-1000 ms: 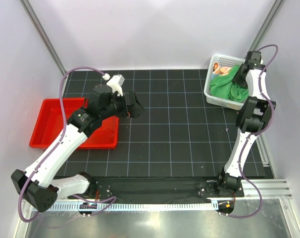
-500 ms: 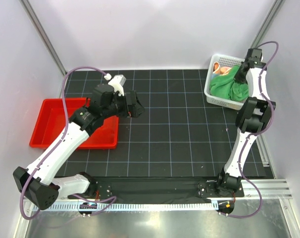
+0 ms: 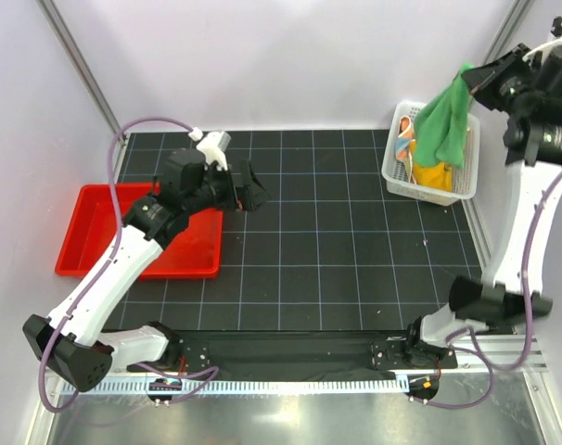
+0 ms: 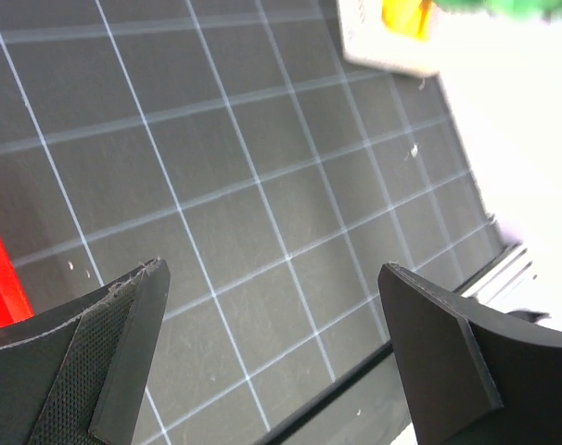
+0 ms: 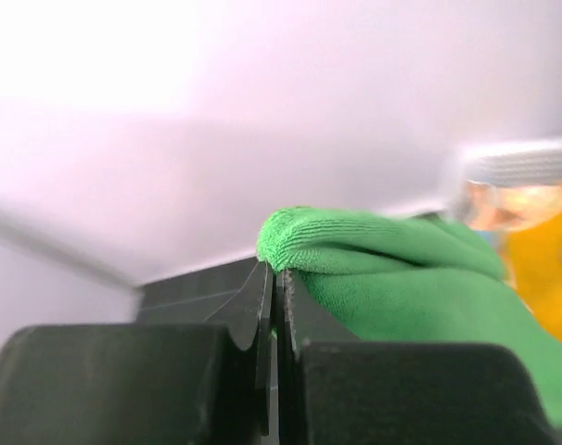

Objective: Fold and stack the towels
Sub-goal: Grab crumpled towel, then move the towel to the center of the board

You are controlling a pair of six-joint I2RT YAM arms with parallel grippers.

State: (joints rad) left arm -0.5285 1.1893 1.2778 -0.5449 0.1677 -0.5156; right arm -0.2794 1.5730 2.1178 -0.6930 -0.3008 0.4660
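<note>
Above the far-right basket (image 3: 393, 174), the right gripper (image 3: 468, 74), clenched on the green towel (image 3: 445, 125), has lifted it clear; the orange towel (image 3: 434, 174) stays inside. Left gripper (image 3: 250, 193) hangs released over the counter (image 3: 337, 241); spreading probably comes next.

We see our left claw (image 3: 251, 193) spread wide, pads facing each other, its arm reaching forward with the elbow bent. Our right arm stands tall, wrist tipped over at the top, right claw (image 3: 473, 77) pinched tight on the green towel (image 3: 443, 125) hanging below it.
</note>
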